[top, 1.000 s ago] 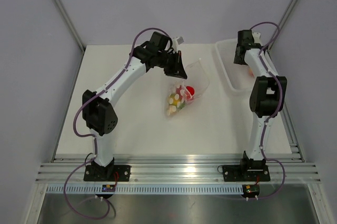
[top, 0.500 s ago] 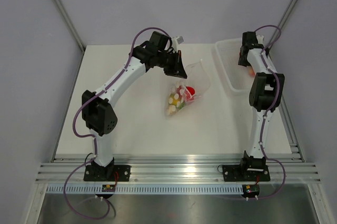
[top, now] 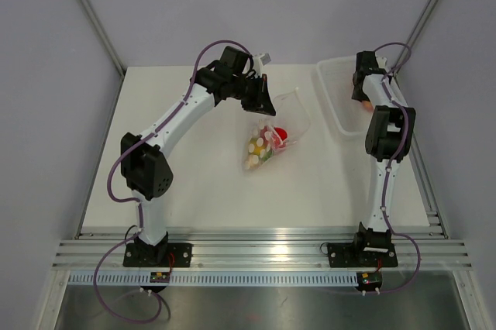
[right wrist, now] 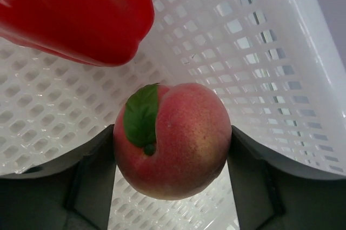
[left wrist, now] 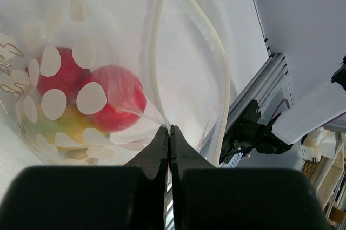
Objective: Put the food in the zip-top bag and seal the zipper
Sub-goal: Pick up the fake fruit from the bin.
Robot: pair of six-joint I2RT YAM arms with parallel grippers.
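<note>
**A:** Where does it stand?

**B:** The zip-top bag [top: 273, 135] lies mid-table. Its long axis runs from 7 o'clock to 1 o'clock in the top view, with the mouth pointing to 1 o'clock. The left gripper [left wrist: 170, 130] has its fingers pressed together on one lip of the mouth, lifting it at the bag's 11 o'clock edge. Inside are two red balls [left wrist: 115, 98] and a yellow-green one [left wrist: 69, 127], settled at the closed end.

**A:** And the other arm?

**B:** It's over in the white perforated tray [right wrist: 259, 52], at the table's 2 o'clock. The right gripper [right wrist: 173, 171] has a finger against each flank of a toy peach [right wrist: 174, 139], so I judge it clamped on that. A red pepper [right wrist: 75, 14] sits just beside the peach at 11 o'clock. I can't tell whether the peach is off the tray floor.

**A:** What might spoil it?

**B:** The peach is round and smooth, so a shallow grip could let it roll out on the way across. The zipper [left wrist: 157, 52] strips gape only narrowly, with just one lip held. A wide peach could snag the free lip, fold it shut, or tug the film out of the pinch. If the floppy bag gets dragged or tipped, the balls inside could roll toward the mouth.
</note>
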